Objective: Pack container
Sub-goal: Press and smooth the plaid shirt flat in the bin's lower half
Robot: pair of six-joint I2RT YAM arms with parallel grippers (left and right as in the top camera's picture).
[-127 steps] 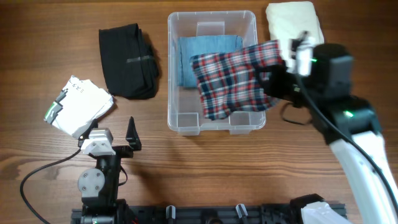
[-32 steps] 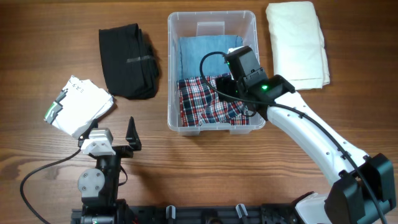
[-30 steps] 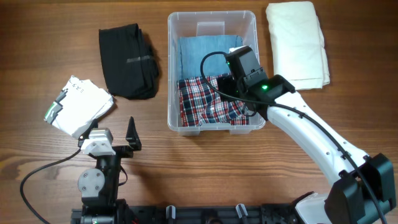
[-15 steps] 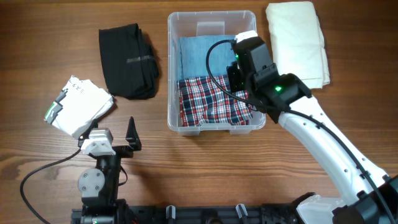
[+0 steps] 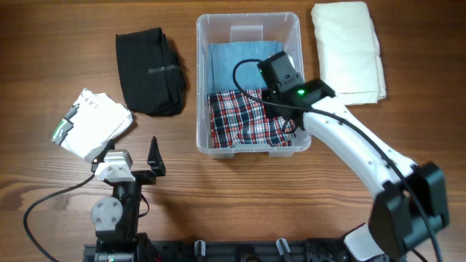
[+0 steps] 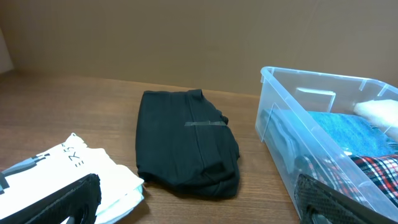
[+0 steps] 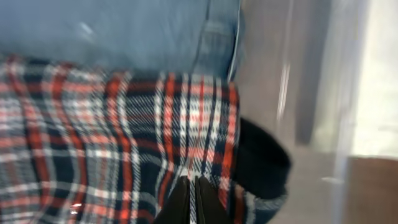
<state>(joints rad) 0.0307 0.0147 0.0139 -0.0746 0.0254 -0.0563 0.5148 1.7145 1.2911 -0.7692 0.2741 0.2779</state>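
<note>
Two garments (image 5: 233, 65) in container (image 5: 199, 80), right jaws closed (over plaid (image 5: 240, 120))

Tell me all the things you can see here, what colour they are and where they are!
table: one, brown wood, under everything
container: one, clear plastic, far middle of the table
blue garment: one, light blue, folded in the container's far half
plaid garment: one, red, white and navy, in the container's near half
black garment: one, black, folded, left of the container
cream garment: one, cream, folded, right of the container
printed garment: one, white with dark print, near left
left gripper: one, black fingers, open, near left edge
right gripper: one, black fingers, shut, tips at the plaid garment
</note>
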